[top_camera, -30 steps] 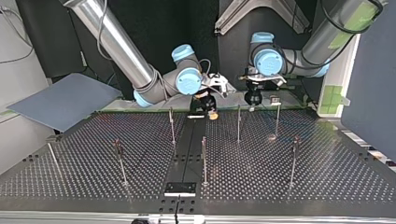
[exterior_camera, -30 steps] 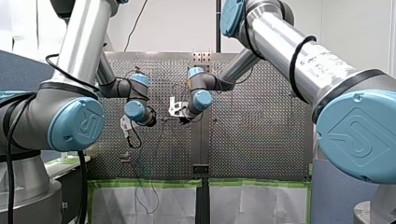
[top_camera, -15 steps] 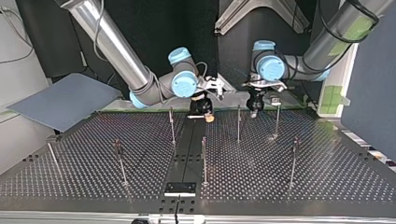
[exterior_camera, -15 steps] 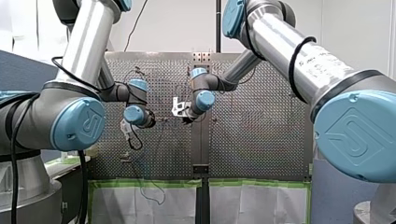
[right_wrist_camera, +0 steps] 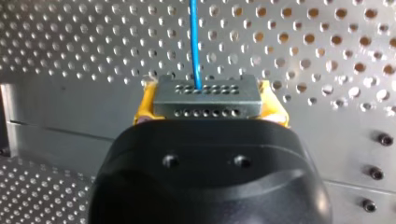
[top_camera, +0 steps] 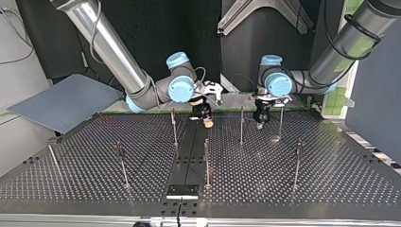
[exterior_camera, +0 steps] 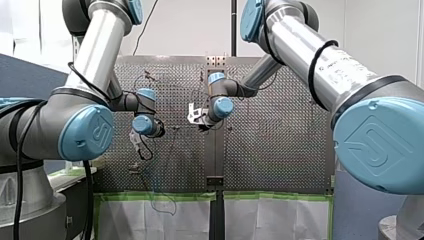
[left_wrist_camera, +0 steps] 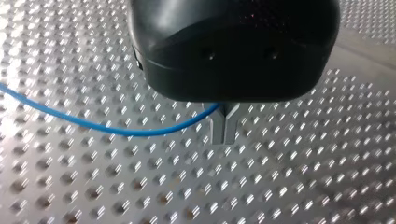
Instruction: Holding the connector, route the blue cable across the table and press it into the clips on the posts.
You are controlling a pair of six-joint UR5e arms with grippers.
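- The connector [right_wrist_camera: 205, 95], a small grey block with rows of holes, is clamped between the yellow pads [right_wrist_camera: 273, 100] of the right pincer [right_wrist_camera: 208, 105], which is closed on its two flat sides.
- The blue cable [right_wrist_camera: 194, 42] leaves the connector's face and runs straight ahead of that pincer, just above the perforated counter [right_wrist_camera: 327, 56].
- The left pincer [left_wrist_camera: 225, 137] is closed. Its metal fingers [left_wrist_camera: 216, 130] meet at the tips, and the cable is caught in the notch where they part. From there it trails off to one side of the pincer in a slack curve.
- The cable is judged thin, light and limp. No shape will be kept by it, so it has to be held taut between the two pincers before being pressed into a clip.
- The connector is judged rigid and is best held by its flat sides, as now. Strain would be put on the cable's root if the block were dragged by the wire.
- The sheath looks smooth, so sliding through the closed metal fingers is likely, whereas a hard pinch could kink it.
- Thin posts [top_camera: 241, 125] stand near both pincers; their clips are too small to be made out.
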